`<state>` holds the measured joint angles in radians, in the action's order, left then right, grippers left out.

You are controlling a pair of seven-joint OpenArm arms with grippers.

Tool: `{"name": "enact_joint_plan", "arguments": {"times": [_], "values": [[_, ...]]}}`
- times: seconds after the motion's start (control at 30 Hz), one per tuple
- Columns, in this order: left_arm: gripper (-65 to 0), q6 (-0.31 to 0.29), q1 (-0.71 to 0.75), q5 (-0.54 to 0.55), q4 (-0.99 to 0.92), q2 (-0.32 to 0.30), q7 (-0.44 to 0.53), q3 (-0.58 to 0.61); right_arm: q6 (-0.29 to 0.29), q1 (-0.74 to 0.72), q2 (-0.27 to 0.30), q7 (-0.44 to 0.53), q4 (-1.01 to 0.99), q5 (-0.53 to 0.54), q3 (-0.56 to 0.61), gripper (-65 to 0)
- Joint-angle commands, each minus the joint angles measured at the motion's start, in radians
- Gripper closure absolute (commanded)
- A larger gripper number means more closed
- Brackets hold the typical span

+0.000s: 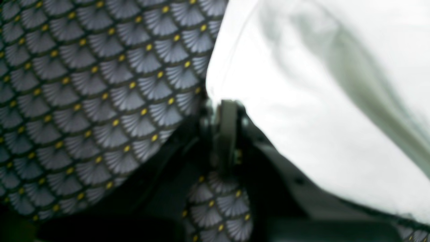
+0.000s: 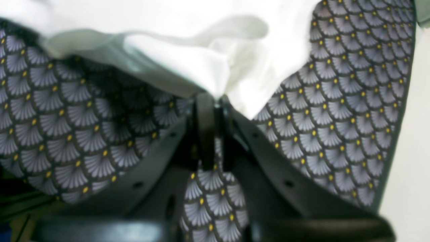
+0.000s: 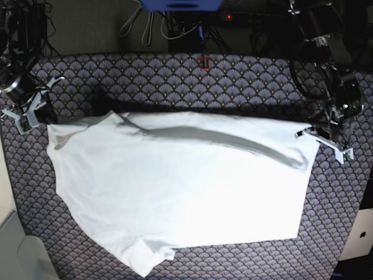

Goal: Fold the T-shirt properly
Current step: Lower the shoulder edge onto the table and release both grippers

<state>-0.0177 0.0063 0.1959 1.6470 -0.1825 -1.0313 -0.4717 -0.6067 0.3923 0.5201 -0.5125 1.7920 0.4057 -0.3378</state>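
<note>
The white T-shirt [image 3: 186,186] lies spread across the patterned table, with a long raised fold running along its far edge. My left gripper [image 3: 316,135], on the base view's right, is shut on the shirt's far right corner. In the left wrist view the left gripper [image 1: 225,105] pinches the edge of the T-shirt [image 1: 302,101], which is lifted off the cloth. My right gripper [image 3: 51,121], on the base view's left, holds the far left corner. Seen from the right wrist, that gripper [image 2: 215,99] is shut on a bunched tip of the T-shirt [image 2: 188,60].
A grey fan-patterned cloth [image 3: 233,76] with yellow dots covers the table. Cables and a power strip [image 3: 198,29] lie behind the far edge. A white box [image 3: 361,236] sits off the right side. The table edge [image 2: 408,134] shows at the right of the right wrist view.
</note>
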Motion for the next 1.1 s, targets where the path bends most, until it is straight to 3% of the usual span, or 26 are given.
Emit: {"name": "enact_joint_plan", "arguments": {"times": [0.0,0.1,0.23,0.9,1.07], "values": [[-0.4,0.005,-0.010,-0.002,0.045,-0.015,0.009,-0.005,-0.002,0.009,0.022,0.022,0.030,0.015,-0.025,0.0],[-0.4,0.005,0.001,-0.002,0.108,-0.024,-0.039,-0.038,-0.012,0.038,0.022,0.022,0.064,0.015,-0.054,0.0],[-0.4,0.005,-0.002,-0.002,0.152,-0.027,-0.090,-0.074,-0.091,0.044,0.018,0.021,0.085,0.015,-0.106,0.0],[-0.4,0.005,0.056,-0.002,0.160,-0.042,-0.100,-0.074,-0.091,0.098,0.038,0.021,0.085,0.019,-0.154,0.0],[-0.4,0.005,0.110,-0.002,0.160,-0.042,-0.100,-0.074,-0.091,0.133,-0.007,0.027,0.079,0.017,-0.154,0.0]]}}
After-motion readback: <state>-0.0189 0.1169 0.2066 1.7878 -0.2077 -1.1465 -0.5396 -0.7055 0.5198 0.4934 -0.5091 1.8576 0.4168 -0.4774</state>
